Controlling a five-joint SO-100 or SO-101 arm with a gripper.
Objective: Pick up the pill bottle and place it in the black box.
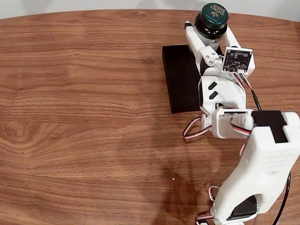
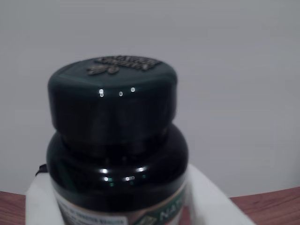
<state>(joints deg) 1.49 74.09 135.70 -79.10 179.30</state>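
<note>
End effector (image 1: 209, 35) closed on the pill bottle (image 1: 211, 21) — over the black box (image 1: 180, 77)

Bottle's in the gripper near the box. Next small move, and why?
Probably lower it. In the fixed view the gripper holds the pill bottle upright at the far edge of the black box; a slight pull inward first would centre it before release.

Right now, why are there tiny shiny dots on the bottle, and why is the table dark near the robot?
In the wrist view, the dots are lamp glare on the glossy pill bottle, which looks slightly soft up close. In the fixed view, the arm casts a dim shadow on the table; the picture there is sharp.
</note>
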